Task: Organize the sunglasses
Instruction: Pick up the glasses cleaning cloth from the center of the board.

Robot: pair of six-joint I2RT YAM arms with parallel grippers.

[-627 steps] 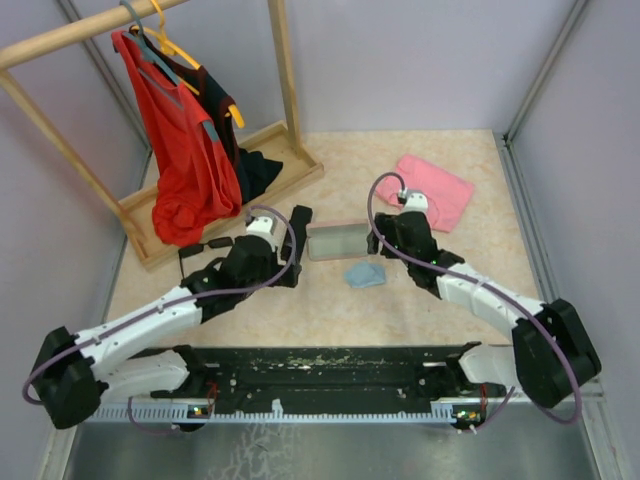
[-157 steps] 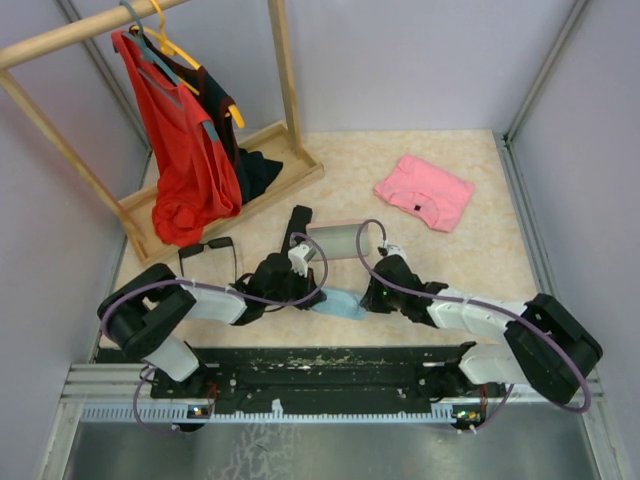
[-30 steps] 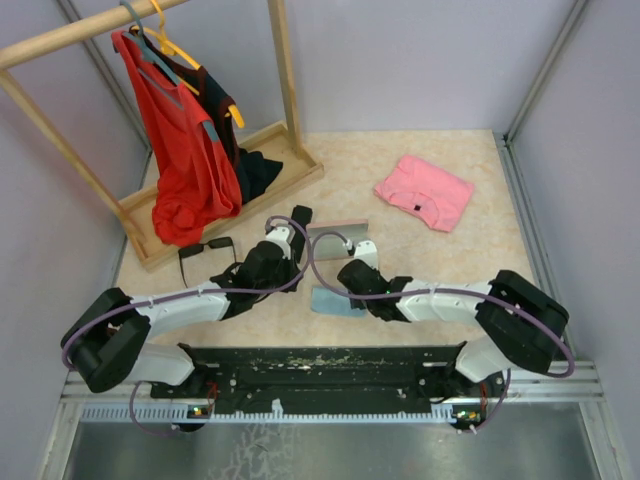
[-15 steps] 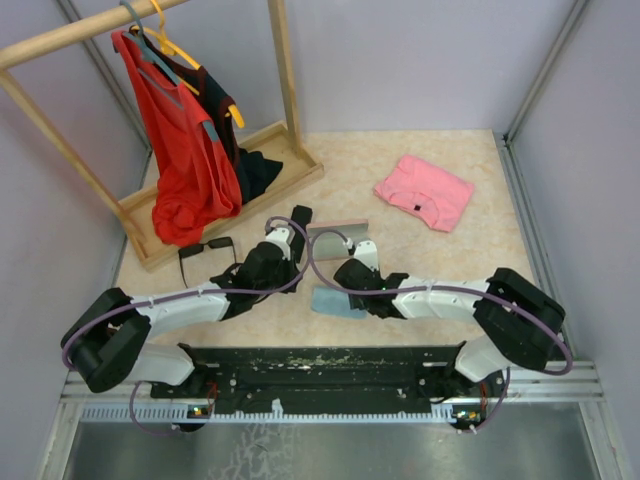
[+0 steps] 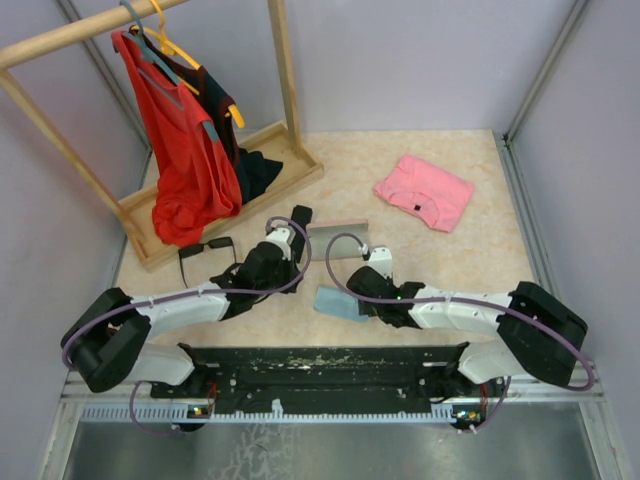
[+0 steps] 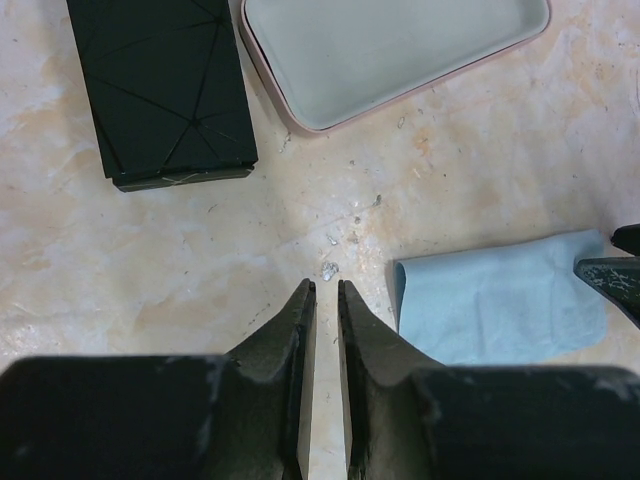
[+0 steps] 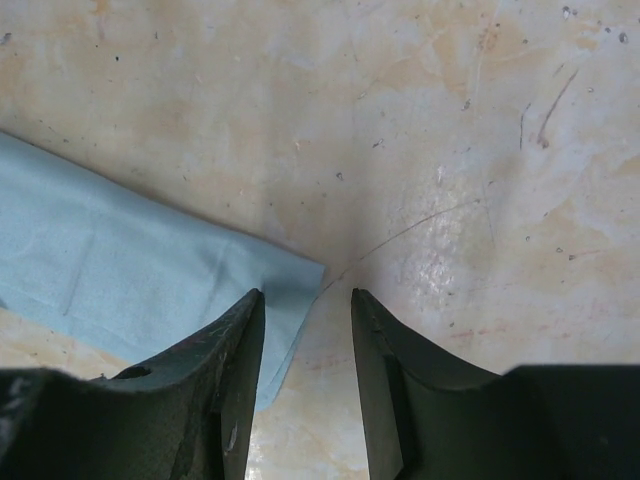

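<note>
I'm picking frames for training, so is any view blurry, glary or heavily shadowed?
Top view: even light, sharp, only weak shadows. Left wrist: table and black case crisp, left hand dark and slightly soft up close. Right wrist: mild sheen on the table right of the cloth, right hand dark, edges soft.

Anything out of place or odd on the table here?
The black sunglasses lie off by the rack base, away from the open, empty pink case. Small crumbs dot the table near the blue cloth.
</note>
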